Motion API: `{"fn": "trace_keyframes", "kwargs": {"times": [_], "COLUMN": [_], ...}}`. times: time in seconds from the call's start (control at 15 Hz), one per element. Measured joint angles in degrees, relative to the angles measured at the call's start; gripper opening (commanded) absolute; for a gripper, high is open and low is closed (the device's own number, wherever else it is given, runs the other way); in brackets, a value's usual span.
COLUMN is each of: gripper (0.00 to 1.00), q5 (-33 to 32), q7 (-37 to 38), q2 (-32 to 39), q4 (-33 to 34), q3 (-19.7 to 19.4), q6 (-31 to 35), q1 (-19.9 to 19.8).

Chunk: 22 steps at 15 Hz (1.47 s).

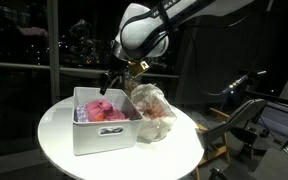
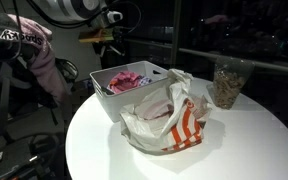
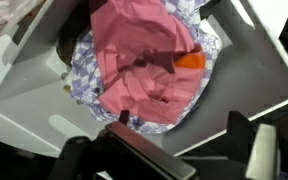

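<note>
A white plastic bin stands on a round white table. A crumpled pink cloth lies in it on a blue-and-white patterned cloth, with a small orange patch beside it. My gripper hangs open just above the bin's inside, over the pink cloth, with nothing between its fingers. In both exterior views the gripper hovers over the bin's far side. The pink cloth lies in a heap in the middle of the bin, with the patterned cloth around it.
A crinkled plastic bag with orange stripes lies against the bin. A clear jar with brownish contents stands further along the table. Clothes hang on a chair, and another chair stands near the table.
</note>
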Motion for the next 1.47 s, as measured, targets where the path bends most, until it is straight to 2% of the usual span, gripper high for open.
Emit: {"fn": "trace_keyframes", "kwargs": {"times": [0.27,0.73,0.8,0.87,1.07,1.2,1.47], "gripper": [1.00,1.00,0.75,0.74,0.49,0.36,0.05], "q5": [-0.02,0.67,-0.14,-0.95,-0.45,1.36,3.67], "q7": [6.23,7.17,7.17,7.18,6.91,6.27,5.63], "q2": [6.09,15.53,16.58,17.54,19.91,20.74,20.34], "q4": [4.32,8.92,9.44,10.01,11.63,12.48,13.23], "q3": [-2.05,-1.76,-2.11,-2.54,-2.79,-2.13,-0.88], "q6": [0.15,1.67,2.09,2.19,1.63,1.13,-1.06], "q1": [-0.34,-0.27,0.02,0.24,-0.39,-1.51,-3.04]}}
